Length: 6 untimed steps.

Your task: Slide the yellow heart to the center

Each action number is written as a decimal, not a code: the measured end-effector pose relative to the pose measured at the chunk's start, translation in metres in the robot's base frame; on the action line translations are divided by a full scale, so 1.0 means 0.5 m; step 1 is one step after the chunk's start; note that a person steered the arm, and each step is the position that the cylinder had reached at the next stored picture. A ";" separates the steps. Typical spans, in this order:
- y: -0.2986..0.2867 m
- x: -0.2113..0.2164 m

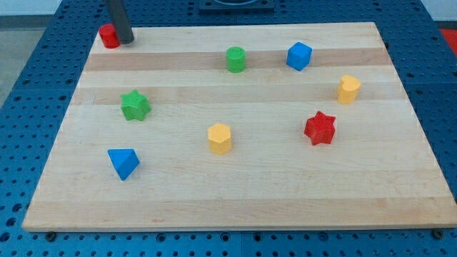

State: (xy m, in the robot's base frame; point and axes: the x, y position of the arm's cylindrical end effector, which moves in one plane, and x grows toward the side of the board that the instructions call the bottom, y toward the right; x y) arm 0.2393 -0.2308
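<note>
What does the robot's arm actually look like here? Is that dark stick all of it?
Only a short piece shows: a straight, smooth, dark grey rod, round like a pipe, entering from the view's top. My tip is its plain blunt lower end, beside the small red block. No cables, markings, joints or gripper are visible.

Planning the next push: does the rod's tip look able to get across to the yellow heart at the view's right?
Probably yes. My tip sits beside the red cylinder at the top left; the green cylinder and blue cube stand near the path to the yellow heart, with room to skirt them.
</note>
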 end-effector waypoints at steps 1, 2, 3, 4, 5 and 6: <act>0.001 0.121; 0.050 0.185; 0.144 0.217; 0.203 0.267; 0.352 0.312; 0.492 0.289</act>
State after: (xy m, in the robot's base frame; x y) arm 0.3838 0.0154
